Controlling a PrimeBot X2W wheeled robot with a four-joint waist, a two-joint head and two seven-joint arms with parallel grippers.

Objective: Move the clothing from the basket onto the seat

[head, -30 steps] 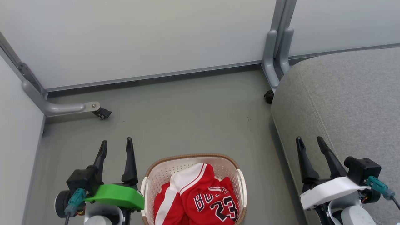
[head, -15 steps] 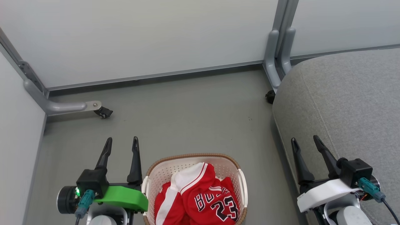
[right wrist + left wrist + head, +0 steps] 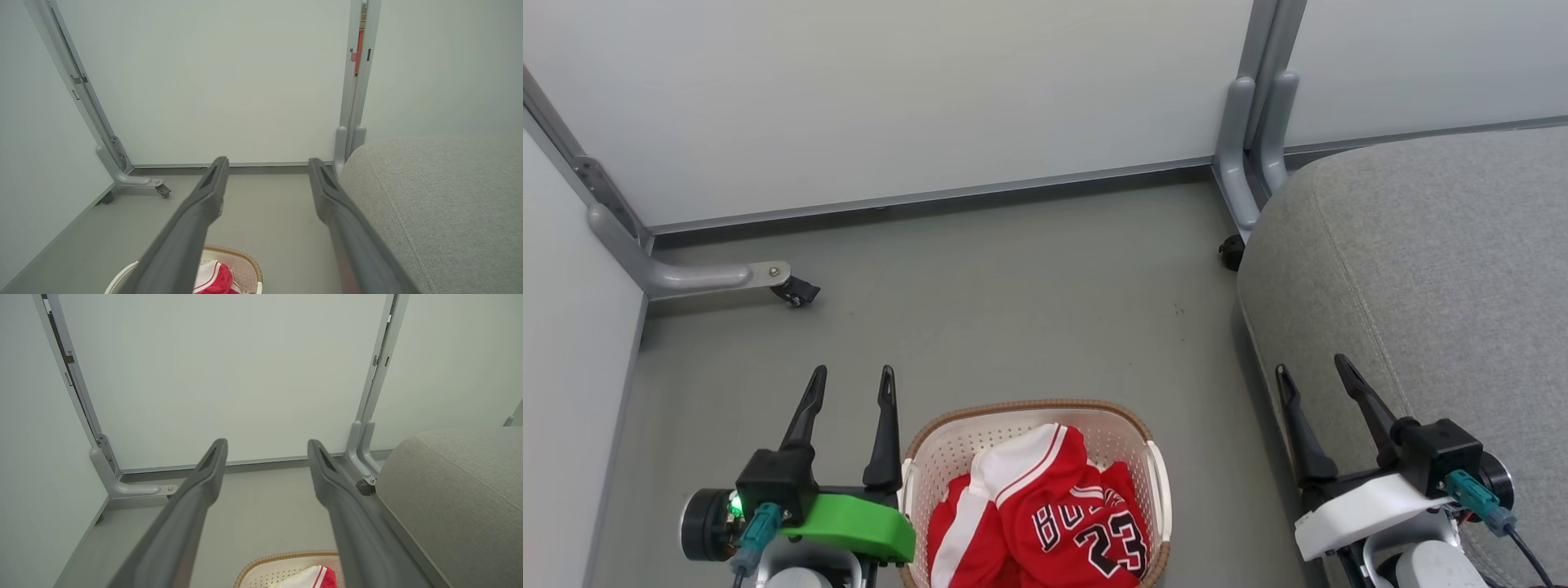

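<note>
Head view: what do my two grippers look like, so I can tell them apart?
The left gripper has a green cover and a lit green light; the right gripper has a white cover. Each has two long, dark, tapering fingers, a black block and a teal cable plug.
</note>
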